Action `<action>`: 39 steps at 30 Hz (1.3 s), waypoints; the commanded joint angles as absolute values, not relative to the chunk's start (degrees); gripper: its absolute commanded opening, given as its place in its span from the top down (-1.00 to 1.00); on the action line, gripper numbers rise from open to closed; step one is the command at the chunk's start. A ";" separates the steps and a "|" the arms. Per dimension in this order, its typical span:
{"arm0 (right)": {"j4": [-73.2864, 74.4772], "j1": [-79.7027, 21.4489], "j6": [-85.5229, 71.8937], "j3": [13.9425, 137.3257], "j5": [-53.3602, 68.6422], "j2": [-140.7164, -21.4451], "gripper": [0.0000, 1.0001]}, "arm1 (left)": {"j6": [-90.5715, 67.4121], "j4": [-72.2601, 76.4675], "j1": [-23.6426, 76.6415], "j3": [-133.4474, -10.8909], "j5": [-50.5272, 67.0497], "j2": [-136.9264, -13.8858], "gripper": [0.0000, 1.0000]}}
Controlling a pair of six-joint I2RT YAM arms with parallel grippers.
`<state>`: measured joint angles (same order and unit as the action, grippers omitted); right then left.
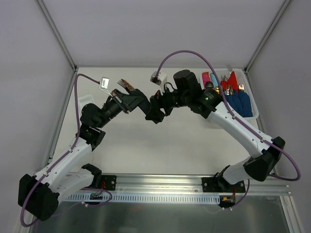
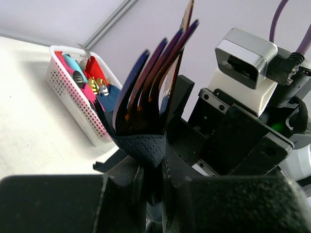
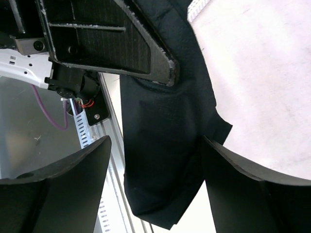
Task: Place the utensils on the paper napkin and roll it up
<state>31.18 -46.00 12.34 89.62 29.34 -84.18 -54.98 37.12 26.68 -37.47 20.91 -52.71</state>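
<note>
My left gripper (image 1: 132, 98) is shut on the rolled dark paper napkin (image 2: 143, 145) and holds it off the table. Dark iridescent fork tines (image 2: 155, 77) stick up out of the wrap; they also show in the top view (image 1: 127, 83). In the left wrist view the left gripper (image 2: 155, 167) pinches the roll just below the wrap's edge. The napkin's loose lower end (image 3: 165, 155) hangs between the fingers of my right gripper (image 3: 156, 141), which is open around it. The right gripper (image 1: 154, 110) is close against the left one at the table's middle back.
A white perforated basket (image 1: 253, 115) stands at the back right, holding blue rolled napkins (image 1: 241, 102), red ones (image 1: 232, 79) and other utensils; it also shows in the left wrist view (image 2: 73, 104). A small white item (image 1: 86, 99) lies at the table's left edge.
</note>
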 commanded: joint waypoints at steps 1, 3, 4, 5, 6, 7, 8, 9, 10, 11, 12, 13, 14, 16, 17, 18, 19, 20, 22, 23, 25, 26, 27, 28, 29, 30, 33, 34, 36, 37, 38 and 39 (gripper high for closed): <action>28.48 -45.79 10.55 89.12 32.61 -83.85 -0.53 | -56.86 44.29 26.98 -40.43 22.32 -52.65 1.00; 27.95 -45.18 10.11 88.95 33.13 -84.11 -0.54 | -57.13 44.56 26.90 -40.43 22.67 -52.91 1.00; 27.78 -44.91 9.67 88.77 33.57 -84.11 -0.52 | -57.30 44.82 26.98 -40.26 22.76 -53.00 1.00; 27.43 -44.48 9.32 88.60 34.79 -84.11 -0.49 | -57.39 45.00 26.90 -40.25 22.85 -53.17 1.00; 26.46 -44.30 8.88 88.33 35.59 -83.94 -0.45 | -57.48 45.17 26.98 -40.17 22.94 -53.26 1.00; 25.67 -44.04 7.83 87.63 36.38 -83.76 -0.32 | -57.65 45.35 26.98 -40.17 23.11 -53.35 1.00; 24.97 -43.77 7.21 87.37 37.26 -83.59 -0.25 | -57.83 45.53 26.98 -40.08 23.20 -53.52 1.00; 24.00 -43.33 6.60 87.10 39.09 -83.58 -0.20 | -57.83 45.61 26.90 -40.08 23.12 -53.61 1.00; 23.56 -43.07 6.07 86.93 40.16 -83.58 -0.15 | -58.01 45.88 26.98 -40.08 23.20 -53.61 1.00; 23.38 -42.81 4.93 86.75 41.12 -83.67 -0.08 | -58.18 46.14 26.90 -39.99 23.29 -53.87 1.00; 23.20 -42.54 4.40 86.75 42.96 -83.85 -0.06 | -58.27 46.23 26.98 -40.08 23.64 -53.96 1.00; 22.94 -42.19 3.96 86.66 43.85 -84.02 -0.04 | -58.71 46.49 26.90 -40.08 23.82 -54.14 1.00; 22.42 -41.93 3.17 86.40 44.99 -84.37 -0.01 | -58.97 47.10 26.98 -40.08 23.91 -54.40 1.00; 20.66 -41.05 0.45 85.61 48.15 -84.72 0.04 | -59.59 47.81 26.98 -39.90 24.34 -54.75 1.00; 20.22 -40.70 0.18 85.43 48.95 -85.07 0.05 | -59.85 48.33 26.98 -39.82 24.52 -55.02 1.00; 19.00 -40.17 -2.26 85.08 50.43 -85.25 0.06 | -59.94 48.43 26.90 -39.99 24.70 -55.11 1.00; 18.55 -39.91 -2.89 84.82 51.15 -85.34 0.07 | -60.12 48.34 26.89 -40.16 25.05 -55.28 1.00; 18.11 -39.73 -3.42 84.81 51.76 -85.52 0.08 | -60.12 48.34 26.98 -40.17 25.22 -55.54 1.00; 17.23 -39.38 -4.91 84.81 53.34 -85.87 0.09 | -60.73 48.78 26.90 -40.25 25.57 -55.90 1.00; 16.88 -39.20 -5.44 84.81 53.96 -86.04 0.10 | -60.82 48.87 26.89 -40.51 26.27 -56.42 1.00; 16.17 -38.85 -6.32 84.81 55.28 -86.40 0.14 | -61.34 49.22 26.98 -40.78 26.89 -56.86 1.00; 16.08 -38.85 -6.68 84.81 55.54 -86.48 0.18 | -61.43 49.31 26.98 -40.87 26.98 -57.21 1.00; 16.17 -38.67 -6.68 84.81 56.07 -86.66 0.20 | -61.44 49.31 26.90 -40.96 27.16 -57.30 1.00; 16.17 -38.76 -6.68 84.73 56.16 -86.66 0.22 | -61.44 49.13 26.89 -40.96 27.16 -57.30 1.00; 16.17 -38.67 -6.68 84.64 56.51 -86.66 0.27 | -61.44 48.96 26.89 -41.04 27.25 -57.39 1.00; 16.17 -38.58 -6.77 84.64 56.77 -86.75 0.33 | -61.35 48.78 26.98 -41.13 27.42 -57.48 1.00; 16.26 -38.41 -7.38 84.73 58.00 -87.10 0.59 | -61.61 48.43 26.98 -41.66 28.12 -58.18 1.00; 16.26 -38.32 -7.64 84.73 58.36 -87.36 0.65 | -61.87 48.43 26.90 -42.01 28.73 -58.44 1.00; 16.08 -38.32 -8.26 84.81 59.58 -87.80 0.70 | -62.05 48.34 26.90 -42.19 29.26 -58.97 1.00; 16.00 -38.23 -8.52 84.90 59.85 -87.98 0.71 | -62.31 48.25 26.89 -42.27 29.62 -59.06 1.00; 16.17 -38.15 -8.61 84.99 60.03 -88.15 0.71 | -62.31 48.34 26.98 -42.28 29.79 -59.24 1.00; 16.08 -38.06 -8.87 85.08 60.46 -88.33 0.71 | -62.31 48.25 26.98 -42.36 29.88 -59.33 1.00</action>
<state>18.96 -37.50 -6.76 84.49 56.42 -87.35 -61.71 44.16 26.57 -39.48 27.46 -58.94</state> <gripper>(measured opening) 0.260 0.085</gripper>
